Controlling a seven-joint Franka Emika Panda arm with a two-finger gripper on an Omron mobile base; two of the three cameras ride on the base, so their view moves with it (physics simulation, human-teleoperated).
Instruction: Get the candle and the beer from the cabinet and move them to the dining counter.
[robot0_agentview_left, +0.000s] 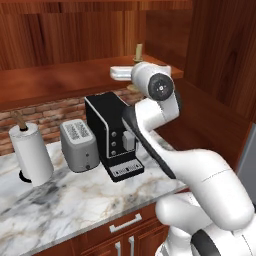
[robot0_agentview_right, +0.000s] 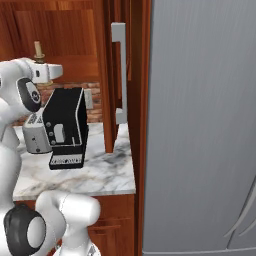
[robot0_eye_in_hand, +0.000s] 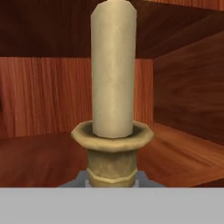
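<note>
The gripper holds the candle (robot0_eye_in_hand: 113, 87) upright just in front of the cabinet (robot0_agentview_left: 60, 82) shelf, jaws narrowed around the candlestick stem, above the coffee machine (robot0_agentview_left: 114, 135).

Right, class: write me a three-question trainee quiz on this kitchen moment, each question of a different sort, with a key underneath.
1. True or false: the gripper is shut on the candle in front of the cabinet shelf.
2. Multiple choice: on the marble counter, what stands directly between the paper towel roll and the black coffee machine? A) a kettle B) the toaster C) a bowl
3. Fill in: in the hand view, the candle stands ____ in its holder.

Key
1. True: the hand is at the shelf and the candlestick's stem sits between the fingertips.
2. B.
3. Upright.
</note>
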